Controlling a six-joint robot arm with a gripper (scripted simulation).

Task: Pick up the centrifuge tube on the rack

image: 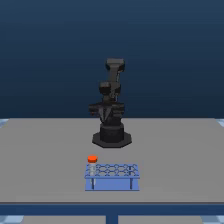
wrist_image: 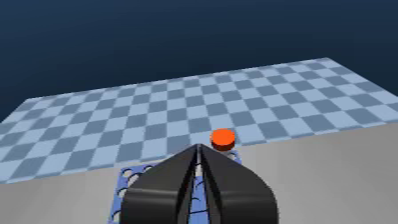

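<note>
Claw (wrist_image: 199, 150) tips closed, wrist view only; tube (image: 92, 161) beyond.

A grey table (image: 45, 160) stands on a blue checkered floor (wrist_image: 133, 115). The backdrop (image: 50, 50) is plain dark blue.

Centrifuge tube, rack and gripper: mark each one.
centrifuge tube (image: 92, 159), exterior view, on its orange-red cap.
rack (image: 112, 184), exterior view, on its blue front wall.
gripper (wrist_image: 198, 150), wrist view, at its closed fingertips.
</note>
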